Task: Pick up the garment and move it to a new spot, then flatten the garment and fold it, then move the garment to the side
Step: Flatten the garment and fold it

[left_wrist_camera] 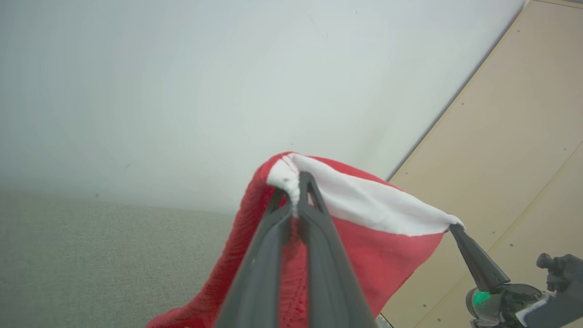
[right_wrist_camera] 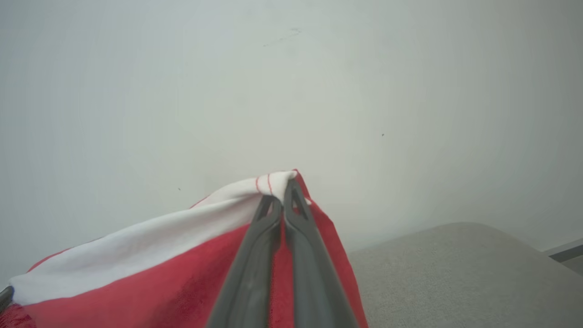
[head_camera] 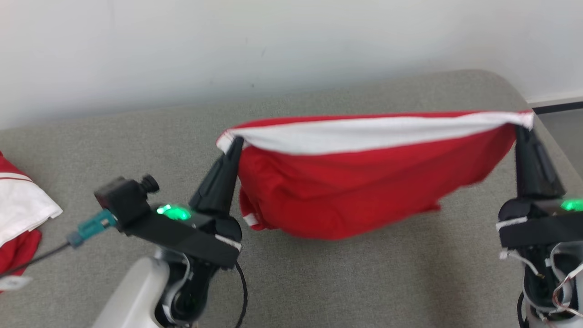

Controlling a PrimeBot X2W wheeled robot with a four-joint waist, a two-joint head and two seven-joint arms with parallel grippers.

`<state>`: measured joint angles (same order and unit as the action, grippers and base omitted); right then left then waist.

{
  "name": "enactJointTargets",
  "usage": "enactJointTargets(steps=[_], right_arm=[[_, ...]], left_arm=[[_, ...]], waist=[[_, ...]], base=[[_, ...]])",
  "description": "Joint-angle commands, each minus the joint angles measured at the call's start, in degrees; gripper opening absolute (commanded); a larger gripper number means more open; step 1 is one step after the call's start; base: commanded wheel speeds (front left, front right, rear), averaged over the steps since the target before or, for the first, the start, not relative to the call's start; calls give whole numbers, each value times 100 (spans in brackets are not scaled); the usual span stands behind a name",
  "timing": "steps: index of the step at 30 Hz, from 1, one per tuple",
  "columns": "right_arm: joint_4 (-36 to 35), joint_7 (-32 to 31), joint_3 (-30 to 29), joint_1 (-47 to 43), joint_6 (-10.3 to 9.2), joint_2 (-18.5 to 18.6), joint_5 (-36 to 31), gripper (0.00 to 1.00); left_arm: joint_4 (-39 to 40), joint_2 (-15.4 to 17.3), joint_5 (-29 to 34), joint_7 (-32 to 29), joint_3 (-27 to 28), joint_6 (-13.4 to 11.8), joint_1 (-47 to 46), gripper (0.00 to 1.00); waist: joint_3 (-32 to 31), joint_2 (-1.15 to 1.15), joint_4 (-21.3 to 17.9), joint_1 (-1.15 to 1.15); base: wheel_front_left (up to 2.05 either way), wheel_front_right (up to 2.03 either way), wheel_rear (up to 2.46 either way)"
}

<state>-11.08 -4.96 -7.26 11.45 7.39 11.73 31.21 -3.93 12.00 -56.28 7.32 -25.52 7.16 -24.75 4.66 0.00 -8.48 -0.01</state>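
Above the grey cushion (head_camera: 341,282), left gripper (head_camera: 236,143) and right gripper (head_camera: 519,130), each pinched on a corner, hold the garment (head_camera: 355,187); flattening and folding remain.

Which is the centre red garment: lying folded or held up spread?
The garment is held up spread: left fingers and right fingers each pinch one end of its white band; red cloth sags between.

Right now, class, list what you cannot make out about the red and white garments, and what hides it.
- Head view: held garment, lower edge blurred, type unclear.
- Head view: second garment, cut off by the left edge.
- Left wrist view: left fingers and bottom edge hide the held garment's lower part.
- Right wrist view: right fingers and bottom edge do likewise.
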Motion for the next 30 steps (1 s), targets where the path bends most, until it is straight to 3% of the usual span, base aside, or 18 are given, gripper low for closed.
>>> enactJointTargets(steps=[1, 6, 11, 15, 21, 30], right_arm=[[-108, 112, -28, 177, 21, -13, -34, 0], [-204, 306, 0, 729, 21, 127, -311, 0], [-148, 426, 125, 1341, 21, 222, -768, 0], [-203, 703, 55, 1773, 20, 213, -1082, 0], [-35, 627, 230, 2060, 20, 243, -1192, 0], [930, 270, 795, 2499, 21, 435, -1177, 0]], left_arm=[[109, 31, -104, -53, 85, 39, -163, 0], [316, 30, -567, -373, 275, 28, -513, 0], [375, 22, -1113, -802, 548, -211, -886, 0], [419, 94, -1167, -919, 675, -310, -1173, 0], [410, 63, -1257, -1014, 704, -403, -1382, 0], [-99, 47, -838, -938, 527, -439, -1802, 0]], waist=[[-107, 0, 25, 1], [-218, 0, 12, 1], [-262, 0, -20, 1], [-254, 0, -37, 1], [-208, 0, -21, 1], [199, 0, -29, 1]], base=[[0, 0, 0], [0, 0, 0], [0, 0, 0], [0, 0, 0], [0, 0, 0], [0, 0, 0]])
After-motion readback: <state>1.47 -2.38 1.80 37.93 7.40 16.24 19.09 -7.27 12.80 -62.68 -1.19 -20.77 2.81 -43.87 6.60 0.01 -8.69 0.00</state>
